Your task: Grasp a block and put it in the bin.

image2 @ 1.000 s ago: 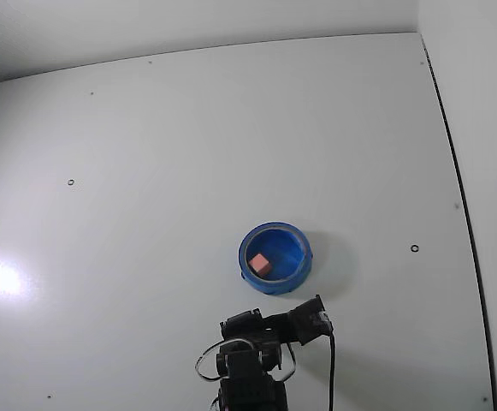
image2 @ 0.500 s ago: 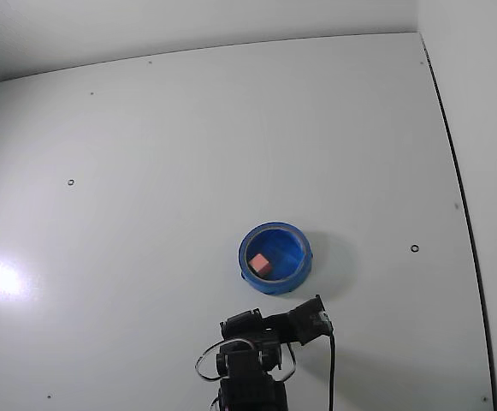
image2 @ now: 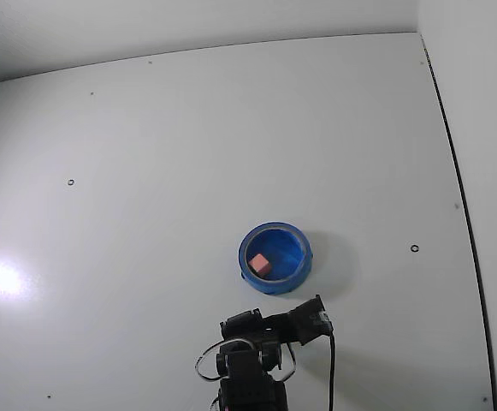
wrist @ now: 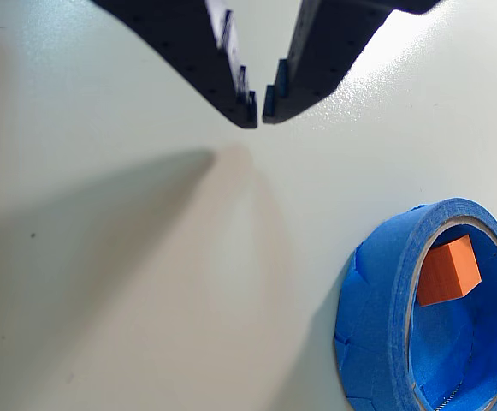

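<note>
- Black gripper [wrist: 259, 116] fingers come down from the top edge of the wrist view, their upper parts cut off by the frame; the toothed tips stand almost together with only a thin slit between them, holding nothing.
- Below the tips lies bare white table [wrist: 128, 282], crossed by the fingers' soft shadow.
- Only part of the bin [wrist: 376, 317] shows in the wrist view: its blue rim runs out of the frame at the right and bottom edges.
- Inside it, against the far inner wall, rests the block [wrist: 447, 271], orange-red here.
- From the fixed view the arm [image2: 261, 355] sits folded low at the bottom edge, its base cut off; the fingers are too dark to make out.
- Just beyond the arm stands the bin [image2: 303, 248], with the block [image2: 259, 265] in its left half.
</note>
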